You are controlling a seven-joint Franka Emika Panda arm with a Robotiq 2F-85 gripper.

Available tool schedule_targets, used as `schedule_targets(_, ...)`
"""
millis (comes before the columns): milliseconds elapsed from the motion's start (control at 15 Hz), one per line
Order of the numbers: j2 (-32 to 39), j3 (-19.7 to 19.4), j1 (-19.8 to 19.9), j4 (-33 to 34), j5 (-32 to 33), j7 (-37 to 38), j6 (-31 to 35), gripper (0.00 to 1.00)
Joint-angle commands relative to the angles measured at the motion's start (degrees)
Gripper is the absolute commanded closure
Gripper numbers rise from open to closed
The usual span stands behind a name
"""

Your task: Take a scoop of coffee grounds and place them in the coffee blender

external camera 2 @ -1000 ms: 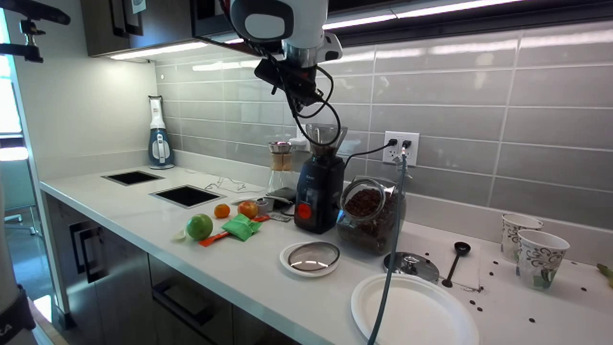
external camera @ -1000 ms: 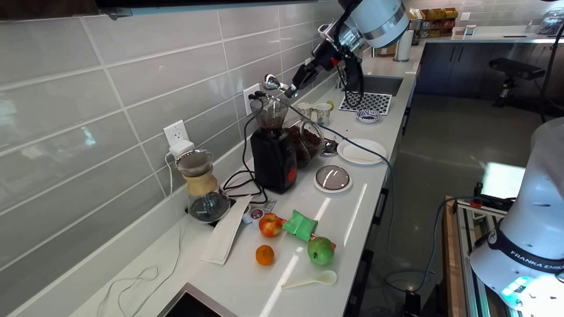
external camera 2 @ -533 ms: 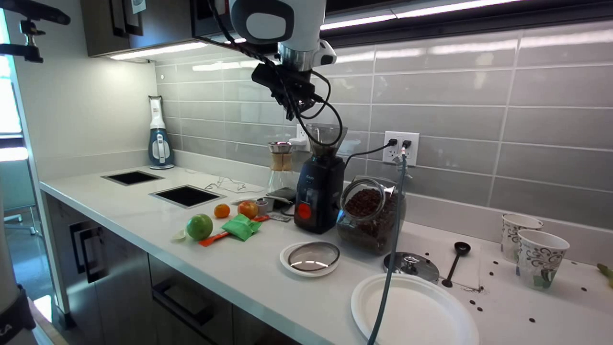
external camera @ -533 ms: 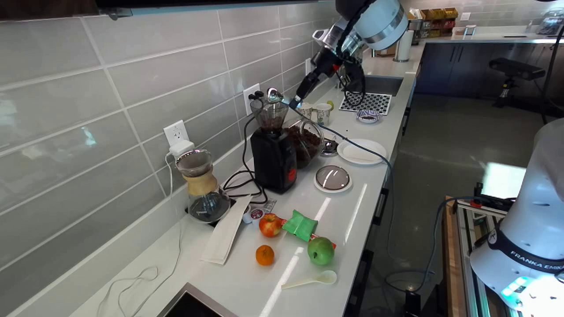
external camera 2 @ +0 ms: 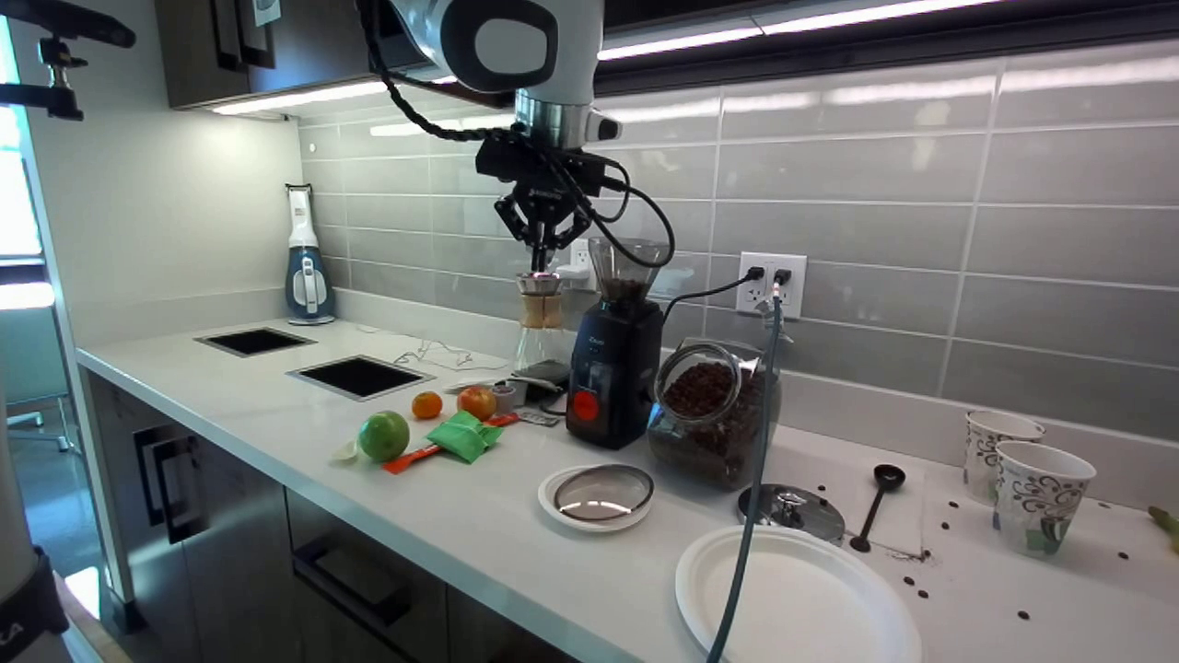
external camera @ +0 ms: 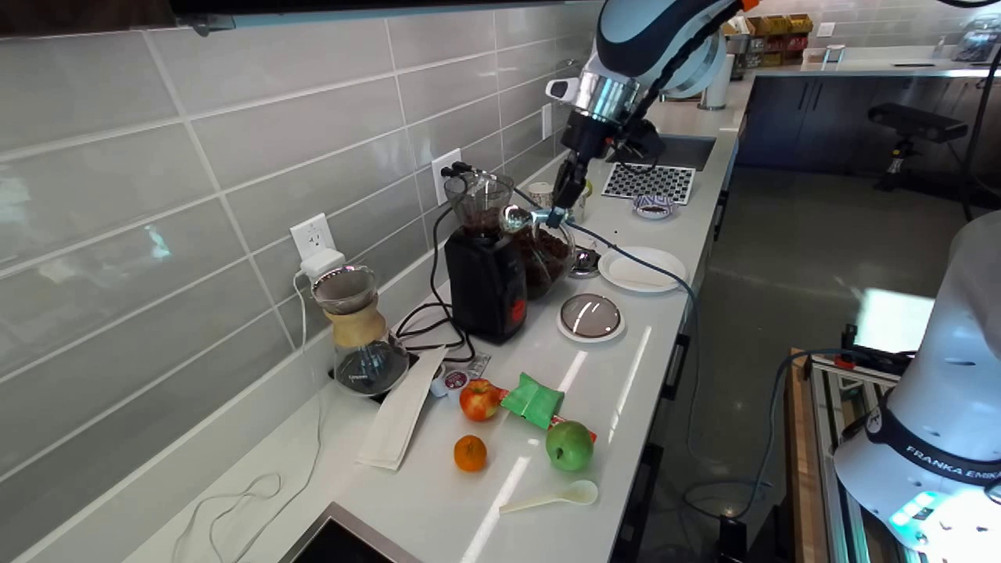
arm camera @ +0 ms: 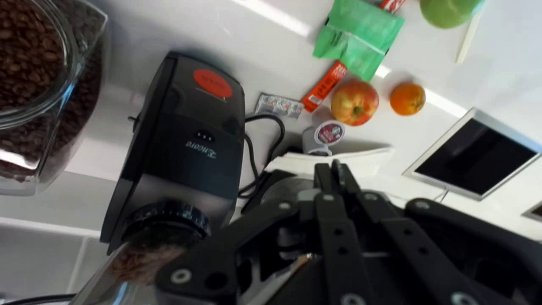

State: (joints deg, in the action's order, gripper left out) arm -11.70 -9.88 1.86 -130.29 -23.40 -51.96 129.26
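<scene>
One tool | closed, gripping shiny scoop in midair | near upright coffee blender

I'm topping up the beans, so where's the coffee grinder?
In the middle of an exterior view, the coffee grinder stands between the carafe (left) and the clear bean jar (right).

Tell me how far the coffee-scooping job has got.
Done, it seems: the metal scoop is picked up, and brown coffee already sits in the hopper of the coffee blender. In hand: the gripper grips the scoop, which shows beside the hopper rather than over it. Left: I can't see whether the scoop is loaded; if so, tipping it in likely remains, otherwise perhaps just setting it down.
</scene>
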Motion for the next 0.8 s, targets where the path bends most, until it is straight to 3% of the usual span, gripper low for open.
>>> schedule_targets(0, -1.8, 1.7, 0.7, -1.7, 10.4, 2.3, -5.1, 0.99)
schedule_targets(400, -2.4, 4.3, 1.3, -3.5, 31.5, 9.7, -11.5, 0.99)
schedule_targets(733, -2.2, 5.2, 2.0, -3.9, 46.0, 16.5, -21.0, 0.99)
